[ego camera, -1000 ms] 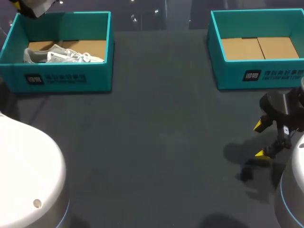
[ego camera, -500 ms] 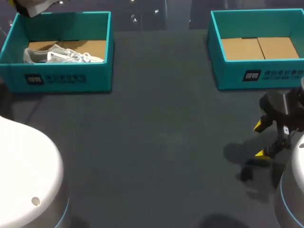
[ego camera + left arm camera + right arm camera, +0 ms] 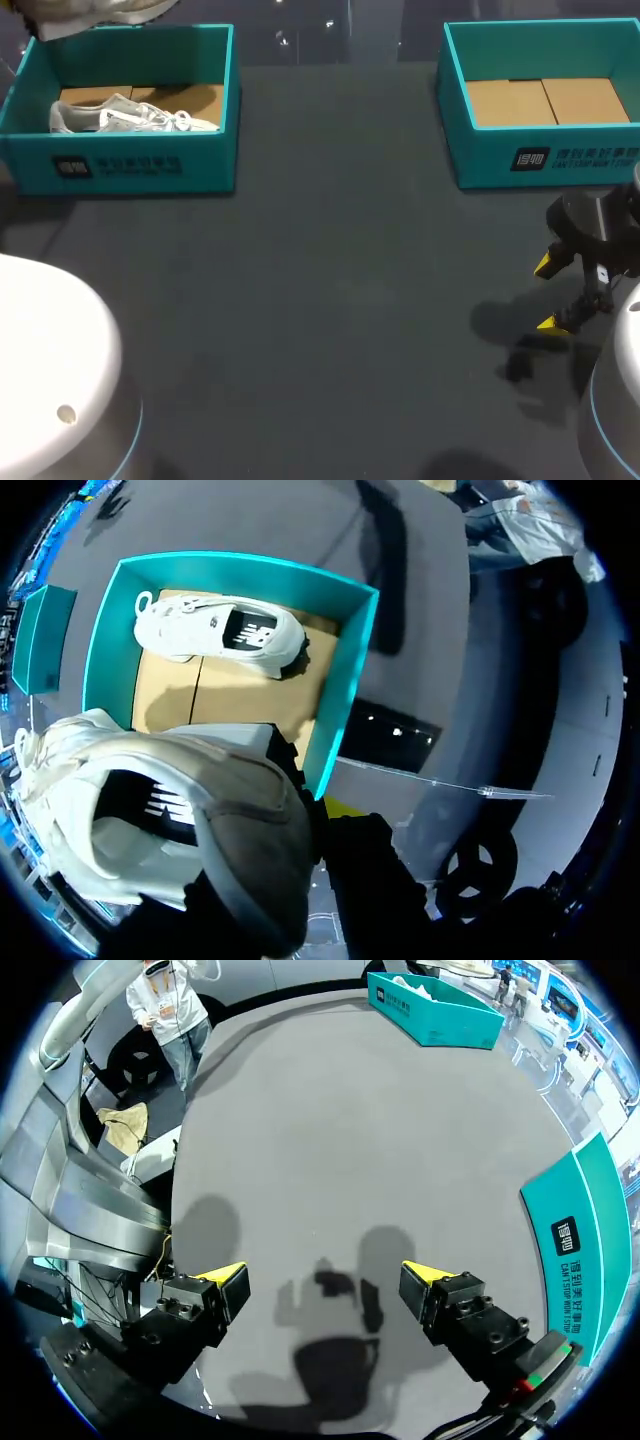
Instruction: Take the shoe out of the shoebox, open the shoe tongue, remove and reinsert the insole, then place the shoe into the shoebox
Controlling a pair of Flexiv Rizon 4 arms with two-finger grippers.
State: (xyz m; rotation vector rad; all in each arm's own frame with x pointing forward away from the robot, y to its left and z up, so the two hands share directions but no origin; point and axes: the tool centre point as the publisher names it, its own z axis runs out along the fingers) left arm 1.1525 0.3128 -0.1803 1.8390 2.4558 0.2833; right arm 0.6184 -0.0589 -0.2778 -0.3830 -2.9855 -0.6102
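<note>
A white shoe lies on its side in the left teal shoebox. A second white shoe hangs above that box's far left corner. In the left wrist view this lifted shoe fills the space in front of my left gripper, which is shut on its heel end; its black inside faces the camera. Below it sit the box and the other shoe. My right gripper hovers open over the table at the right, with nothing between its fingers.
A second teal shoebox stands at the back right with only its cardboard floor showing; its wall is beside my right gripper. Dark bare tabletop lies between the two boxes.
The lifted shoe has moved to the right, further into the head view above the left box. My left arm's white body has shifted slightly left. The right arm has not moved.
</note>
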